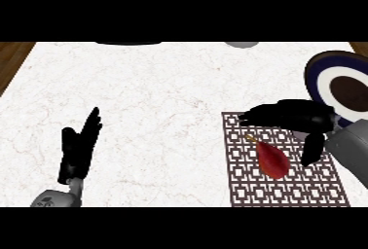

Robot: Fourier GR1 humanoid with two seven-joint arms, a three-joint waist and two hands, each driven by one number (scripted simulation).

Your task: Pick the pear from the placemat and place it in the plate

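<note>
A dark red pear (pixel 272 159) lies on the brown patterned placemat (pixel 248 187) at the lower right, its stem pointing up-left. My right hand (pixel 298 115) hovers over the placemat's upper edge, just above the pear, fingers stretched leftward and thumb hanging down to the pear's right. It is open and holds nothing. The plate (pixel 316 73), dark blue with a white ring and a brown centre, sits at the right edge, beyond the hand. My left hand (pixel 78 148) rests open at the lower left, fingers up.
The white marble counter (pixel 144 97) has wooden edges at the far left and top right. A dark object (pixel 129 43) and a grey round object (pixel 242 44) peek in at the top edge.
</note>
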